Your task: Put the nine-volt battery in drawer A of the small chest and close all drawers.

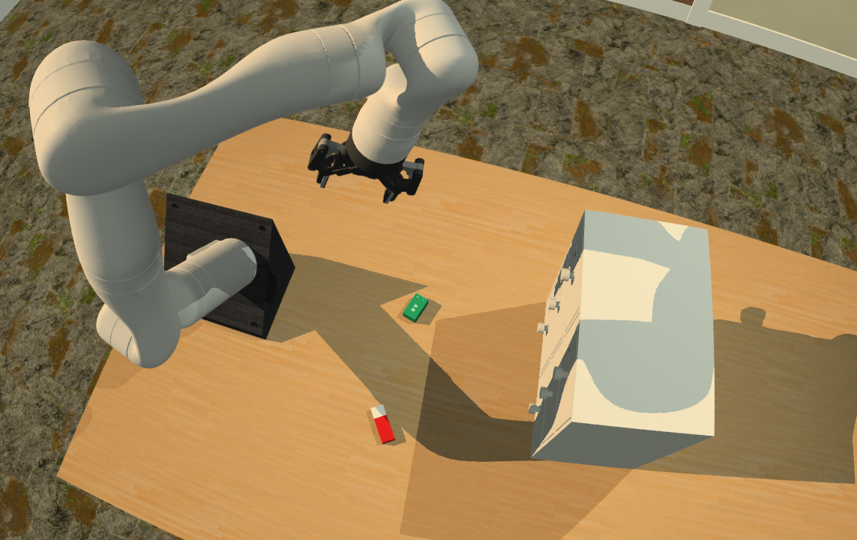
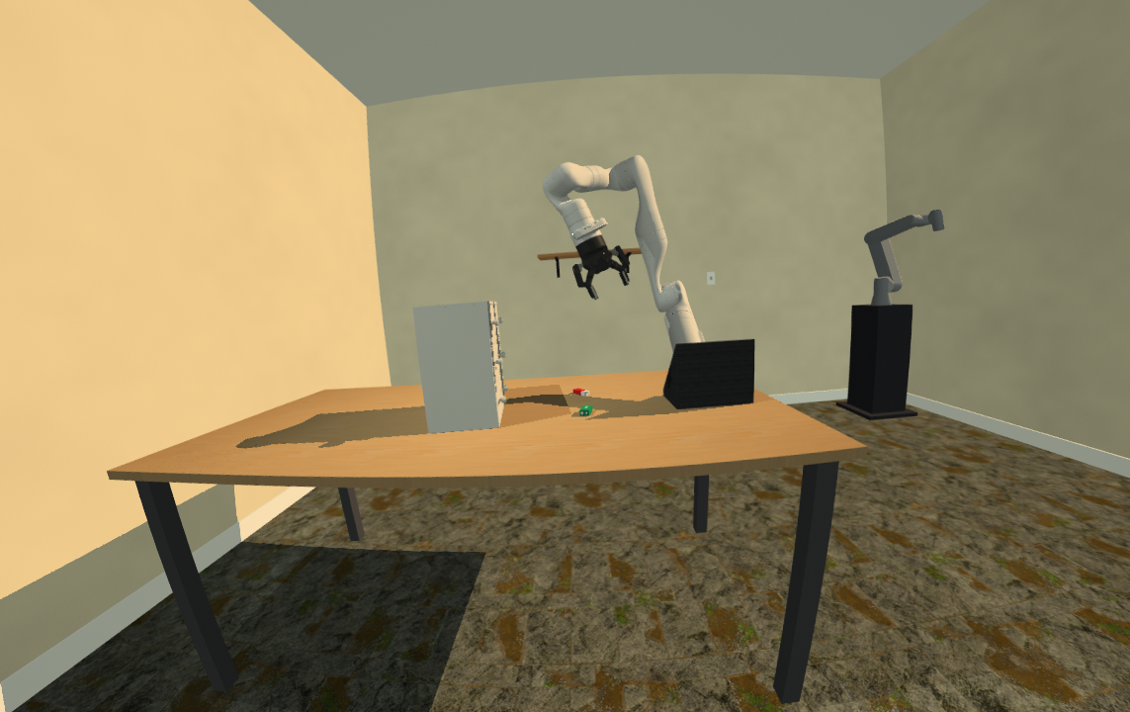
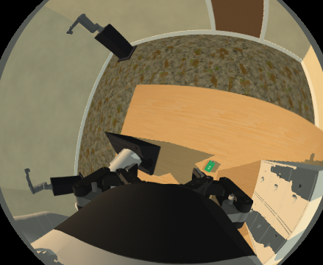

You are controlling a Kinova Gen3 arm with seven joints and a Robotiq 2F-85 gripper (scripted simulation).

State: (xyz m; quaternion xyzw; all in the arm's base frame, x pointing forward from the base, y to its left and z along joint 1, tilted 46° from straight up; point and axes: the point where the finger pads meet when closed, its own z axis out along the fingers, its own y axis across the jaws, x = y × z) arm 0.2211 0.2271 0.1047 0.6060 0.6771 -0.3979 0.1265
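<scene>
The nine-volt battery (image 1: 415,307) (image 2: 585,410) (image 3: 210,166) is a small green block marked 9V, lying on the table in front of the chest. The small chest (image 1: 645,376) (image 2: 461,367) (image 3: 275,185) is pale and stands upright, its knobbed drawer fronts facing the battery and the robot base. Its drawers look pushed in; no letter can be read, so I cannot tell which is A. My gripper (image 1: 355,189) (image 2: 609,288) (image 3: 165,172) is open and empty, high above the table, well away from battery and chest.
A red block with a white end (image 1: 383,425) (image 2: 580,391) lies on the table (image 1: 250,430) (image 2: 463,460) (image 3: 205,114), apart from the battery. The black base block (image 1: 280,282) (image 2: 710,376) (image 3: 151,158) of the arm stands opposite the drawer fronts.
</scene>
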